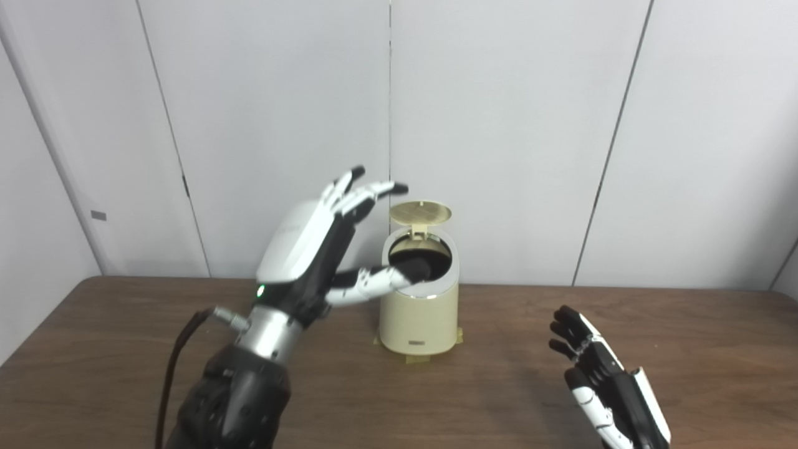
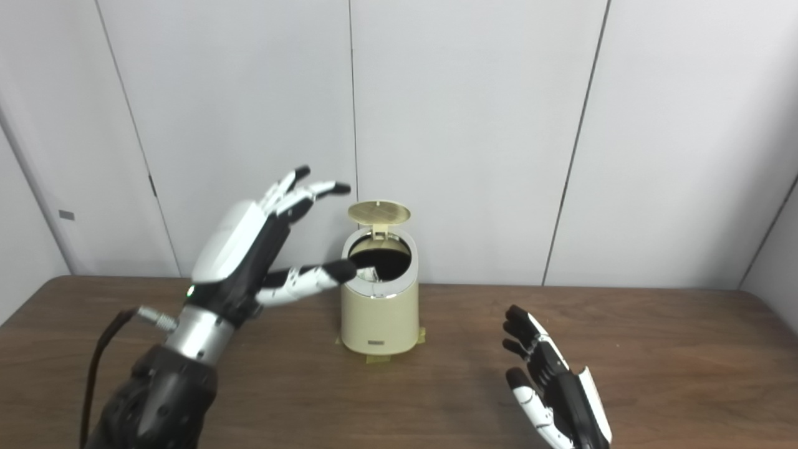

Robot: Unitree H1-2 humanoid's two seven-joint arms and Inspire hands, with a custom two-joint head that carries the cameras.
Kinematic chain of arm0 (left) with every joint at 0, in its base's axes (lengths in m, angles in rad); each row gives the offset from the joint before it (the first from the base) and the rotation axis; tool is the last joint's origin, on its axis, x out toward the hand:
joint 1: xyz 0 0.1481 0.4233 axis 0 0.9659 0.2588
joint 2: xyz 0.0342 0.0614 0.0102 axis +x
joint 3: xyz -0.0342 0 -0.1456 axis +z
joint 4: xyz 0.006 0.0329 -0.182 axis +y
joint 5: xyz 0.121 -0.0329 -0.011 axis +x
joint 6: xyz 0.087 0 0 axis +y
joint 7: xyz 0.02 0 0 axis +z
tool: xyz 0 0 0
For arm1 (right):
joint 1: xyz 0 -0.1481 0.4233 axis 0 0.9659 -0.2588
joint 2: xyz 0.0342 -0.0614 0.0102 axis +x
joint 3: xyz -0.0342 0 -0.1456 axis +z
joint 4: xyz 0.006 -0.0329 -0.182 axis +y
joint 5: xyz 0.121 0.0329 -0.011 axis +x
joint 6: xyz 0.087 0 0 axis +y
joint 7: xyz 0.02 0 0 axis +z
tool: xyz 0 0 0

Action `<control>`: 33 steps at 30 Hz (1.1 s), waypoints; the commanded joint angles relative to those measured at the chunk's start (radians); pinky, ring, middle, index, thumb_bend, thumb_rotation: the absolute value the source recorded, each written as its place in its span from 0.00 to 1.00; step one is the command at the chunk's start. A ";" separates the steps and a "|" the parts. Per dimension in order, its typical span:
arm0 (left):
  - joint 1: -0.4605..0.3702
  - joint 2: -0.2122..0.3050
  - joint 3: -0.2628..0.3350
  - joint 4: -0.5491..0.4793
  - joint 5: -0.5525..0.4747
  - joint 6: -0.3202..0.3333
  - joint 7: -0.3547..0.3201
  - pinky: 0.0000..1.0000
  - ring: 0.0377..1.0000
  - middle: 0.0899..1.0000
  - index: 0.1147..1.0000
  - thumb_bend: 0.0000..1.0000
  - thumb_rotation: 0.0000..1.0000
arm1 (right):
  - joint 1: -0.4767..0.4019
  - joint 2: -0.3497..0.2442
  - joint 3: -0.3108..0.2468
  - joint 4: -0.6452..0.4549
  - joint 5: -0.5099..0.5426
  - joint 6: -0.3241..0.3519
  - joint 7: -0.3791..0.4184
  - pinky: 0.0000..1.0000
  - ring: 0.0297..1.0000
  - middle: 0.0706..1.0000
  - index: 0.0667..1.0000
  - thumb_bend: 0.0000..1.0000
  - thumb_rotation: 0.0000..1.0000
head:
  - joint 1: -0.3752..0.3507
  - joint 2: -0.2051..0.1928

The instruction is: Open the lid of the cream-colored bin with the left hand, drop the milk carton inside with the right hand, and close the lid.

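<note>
The cream-colored bin (image 1: 419,318) stands on the table's middle, near the wall. Its round lid (image 1: 420,212) is swung up and stands open behind the dark mouth. A pale edge shows just inside the mouth (image 2: 373,273); I cannot tell what it is. My left hand (image 1: 318,249) hovers raised just left of the bin, open, its thumb reaching over the rim and its fingers spread toward the lid. My right hand (image 1: 601,380) is low at the front right, open and holding nothing. No milk carton shows on the table.
The brown wooden table (image 1: 124,349) ends at a grey panelled wall (image 1: 499,125) right behind the bin. A black cable (image 1: 177,362) hangs off my left wrist. Yellowish tape tabs (image 1: 416,358) stick out from under the bin's base.
</note>
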 commanded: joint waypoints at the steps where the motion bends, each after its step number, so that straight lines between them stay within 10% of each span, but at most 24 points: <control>1: -0.080 -0.004 -0.016 0.019 0.048 0.003 -0.004 1.00 1.00 0.86 0.82 0.97 1.00 | 0.036 0.004 0.009 0.058 -0.029 -0.031 -0.002 0.84 0.90 0.90 0.88 0.20 0.69 | 0.001 0.000; 16: -0.257 -0.013 -0.085 0.195 0.152 0.082 -0.124 1.00 1.00 0.92 0.91 0.97 1.00 | 0.035 -0.002 0.019 0.078 -0.022 -0.025 0.014 0.86 0.91 0.93 0.90 0.15 0.66 | 0.002 -0.006; 33: -0.352 -0.007 -0.105 0.413 0.151 0.089 -0.081 1.00 1.00 0.92 0.92 0.97 1.00 | 0.062 0.018 0.021 0.032 -0.107 0.022 -0.031 0.82 0.89 0.90 0.89 0.15 0.61 | -0.004 -0.008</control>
